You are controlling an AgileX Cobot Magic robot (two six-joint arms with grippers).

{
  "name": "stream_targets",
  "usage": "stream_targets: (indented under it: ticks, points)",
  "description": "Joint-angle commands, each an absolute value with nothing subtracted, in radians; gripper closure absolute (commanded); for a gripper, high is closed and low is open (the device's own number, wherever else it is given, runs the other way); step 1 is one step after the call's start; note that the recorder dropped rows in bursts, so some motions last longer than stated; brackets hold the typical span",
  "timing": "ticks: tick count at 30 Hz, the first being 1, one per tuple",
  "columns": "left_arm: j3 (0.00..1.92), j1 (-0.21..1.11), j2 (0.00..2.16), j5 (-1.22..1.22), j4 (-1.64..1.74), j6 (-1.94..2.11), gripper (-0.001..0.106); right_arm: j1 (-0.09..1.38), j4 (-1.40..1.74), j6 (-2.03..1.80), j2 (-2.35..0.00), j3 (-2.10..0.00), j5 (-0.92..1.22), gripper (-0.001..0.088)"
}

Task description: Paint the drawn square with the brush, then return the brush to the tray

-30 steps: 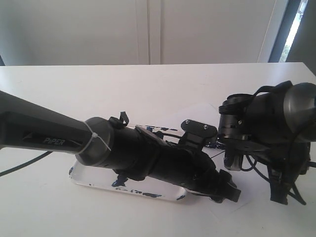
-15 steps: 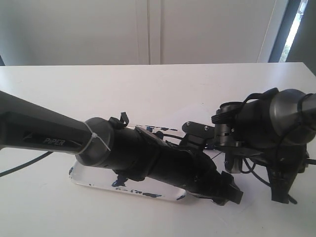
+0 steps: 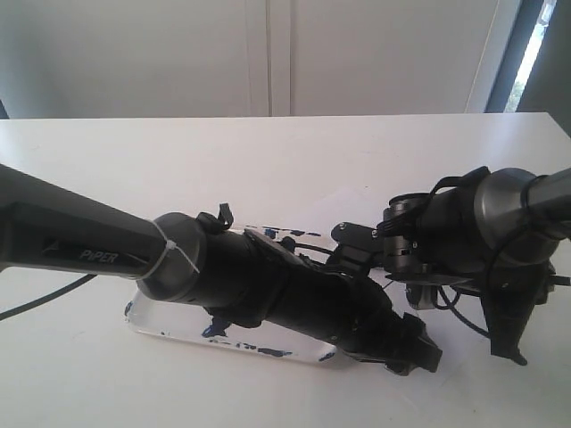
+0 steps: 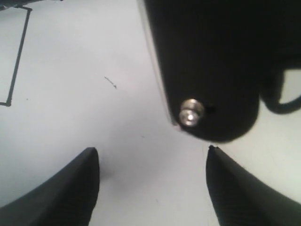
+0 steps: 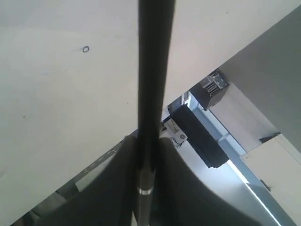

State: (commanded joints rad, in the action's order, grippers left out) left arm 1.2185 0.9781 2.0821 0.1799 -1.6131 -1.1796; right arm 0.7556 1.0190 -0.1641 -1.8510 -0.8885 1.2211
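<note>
In the right wrist view my right gripper (image 5: 148,141) is shut on the brush (image 5: 153,70), whose black handle runs straight out between the fingers; its bristle tip does not show. In the exterior view that gripper (image 3: 507,343) points down at the table's right. My left gripper (image 3: 412,346) hovers low just left of it, open and empty (image 4: 153,150) over white paper. Two corners of the drawn square (image 4: 19,54), a thin black outline, show in the left wrist view. The tray (image 3: 156,323) lies under the left arm, mostly hidden.
The left arm (image 3: 268,285) stretches across the table's middle above the tray. A black part of the right arm (image 4: 211,70) sits close beside the left gripper. The white table (image 3: 268,160) runs back to a wall; small paint specks (image 4: 111,83) dot the paper.
The right arm's wrist has come down and leftward, closer to the left gripper, with the brush still in its grip. The left gripper has barely shifted.
</note>
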Motion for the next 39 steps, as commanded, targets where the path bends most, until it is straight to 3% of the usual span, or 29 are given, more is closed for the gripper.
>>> stream_targets:
  ticks: [9,24,39]
  points:
    - [1.219,0.978,2.065,0.118,-1.508,-1.196,0.037,0.726,1.019,-0.186,-1.852,-0.903,1.221,0.0868]
    - [1.136,0.978,1.842,-0.069,-1.432,-1.109,0.032,0.721,0.997,-0.18,-1.848,-0.921,1.221,0.0868]
    - [1.107,0.978,1.869,0.027,-1.432,-1.067,0.033,0.682,0.983,-0.18,-1.848,-0.921,1.221,0.0868]
